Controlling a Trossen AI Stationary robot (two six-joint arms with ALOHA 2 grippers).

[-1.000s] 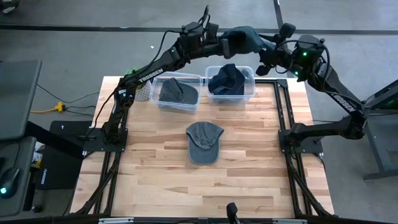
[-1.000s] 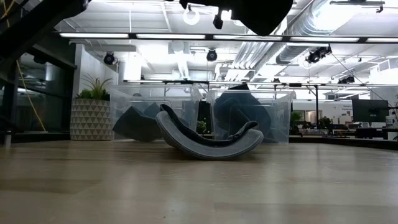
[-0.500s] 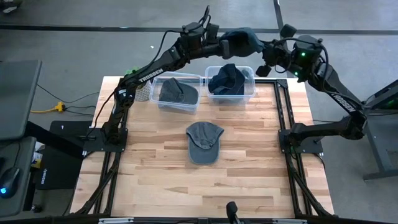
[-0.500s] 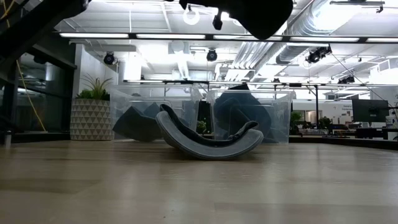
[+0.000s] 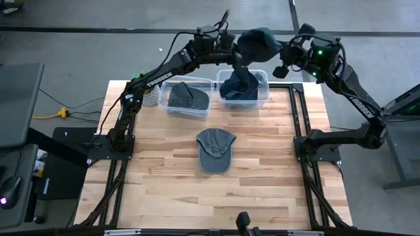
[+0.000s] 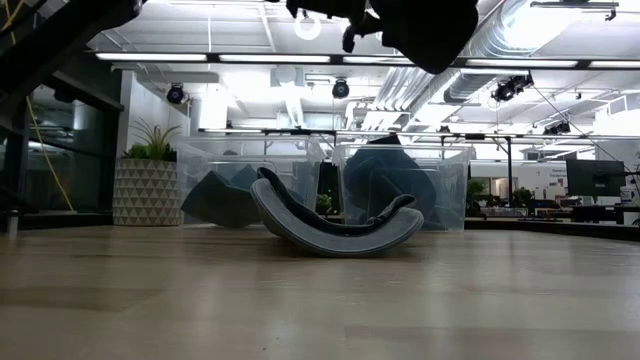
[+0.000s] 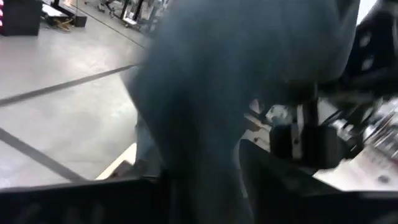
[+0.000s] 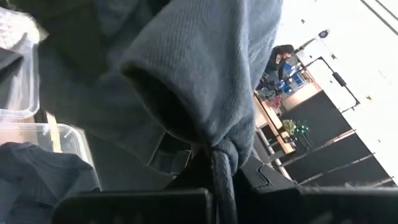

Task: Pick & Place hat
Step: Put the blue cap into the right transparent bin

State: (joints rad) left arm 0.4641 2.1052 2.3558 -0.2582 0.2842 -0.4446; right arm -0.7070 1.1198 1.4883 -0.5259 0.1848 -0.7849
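Blue hat (image 5: pixel 256 42) in right gripper (image 5: pixel 279 47)

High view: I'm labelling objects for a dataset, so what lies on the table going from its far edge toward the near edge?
The two clear bins side by side, the left bin and the right bin, each holding a dark hat → the grey cap lying alone on the wooden table.
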